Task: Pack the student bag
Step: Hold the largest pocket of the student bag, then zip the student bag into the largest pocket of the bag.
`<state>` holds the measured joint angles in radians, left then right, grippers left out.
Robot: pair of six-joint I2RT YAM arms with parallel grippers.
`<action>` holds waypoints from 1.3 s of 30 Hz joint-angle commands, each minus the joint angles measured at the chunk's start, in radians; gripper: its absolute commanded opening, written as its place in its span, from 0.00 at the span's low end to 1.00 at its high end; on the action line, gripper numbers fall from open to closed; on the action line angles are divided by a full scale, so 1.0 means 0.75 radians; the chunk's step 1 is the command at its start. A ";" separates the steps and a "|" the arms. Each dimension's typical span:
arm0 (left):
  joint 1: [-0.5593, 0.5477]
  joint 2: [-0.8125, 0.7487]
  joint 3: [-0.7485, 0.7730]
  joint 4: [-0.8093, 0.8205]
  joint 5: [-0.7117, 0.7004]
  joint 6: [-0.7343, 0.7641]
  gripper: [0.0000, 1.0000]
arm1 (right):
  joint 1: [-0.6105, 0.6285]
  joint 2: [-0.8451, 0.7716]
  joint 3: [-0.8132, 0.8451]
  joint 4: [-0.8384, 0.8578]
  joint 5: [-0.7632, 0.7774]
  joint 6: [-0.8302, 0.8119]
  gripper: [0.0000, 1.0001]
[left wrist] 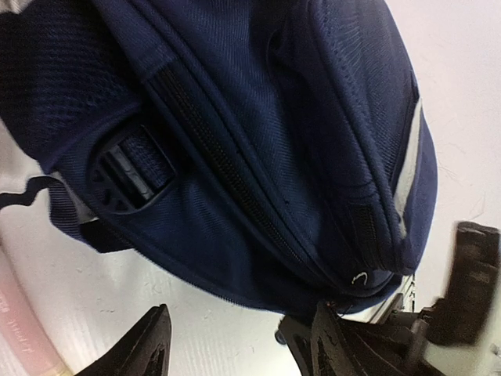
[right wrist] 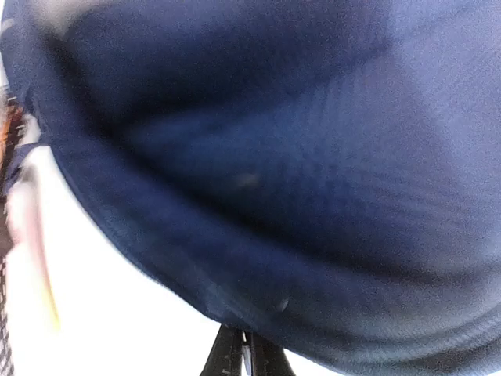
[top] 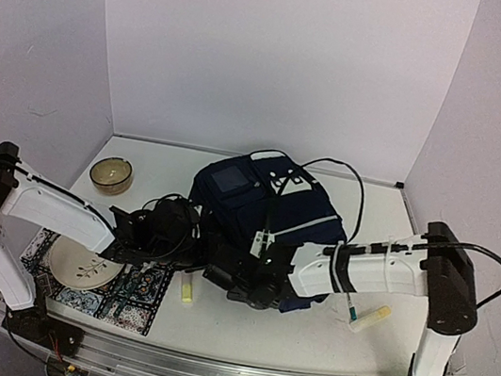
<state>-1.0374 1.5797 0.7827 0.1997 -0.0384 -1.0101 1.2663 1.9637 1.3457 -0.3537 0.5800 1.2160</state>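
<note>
Bag [top: 267, 205] mid worktop [top: 340, 345], near edge at both pincers. Likely soft, floppy, light; better hold at zipper [left wrist: 235, 172] than slack cloth. Left pincer [left wrist: 235, 345] open beside it. Right pincer [right wrist: 241, 351] closed at hem; cloth caught, cannot tell. One bag, one bowl [top: 111, 175], one plate [top: 76, 263], two yellow sticks [top: 187, 290].

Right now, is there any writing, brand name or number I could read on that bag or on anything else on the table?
No text can be read in any view.
student bag: its white patches are too small to tell whether they carry print.
pink object: faint reddish marks, too blurred to read.
</note>
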 commanded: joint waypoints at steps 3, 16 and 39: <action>0.002 0.105 0.109 0.010 0.047 -0.117 0.63 | -0.009 -0.190 -0.047 0.030 -0.021 -0.211 0.00; 0.003 0.236 0.160 0.125 0.105 -0.284 0.55 | -0.009 -0.226 -0.062 0.114 -0.089 -0.364 0.00; 0.228 0.126 0.221 -0.075 0.014 0.028 0.00 | -0.062 -0.466 -0.263 0.041 -0.154 -0.526 0.00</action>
<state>-0.9599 1.7356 0.9024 0.2653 0.1045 -1.1242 1.2290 1.7008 1.1736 -0.2028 0.4444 0.8488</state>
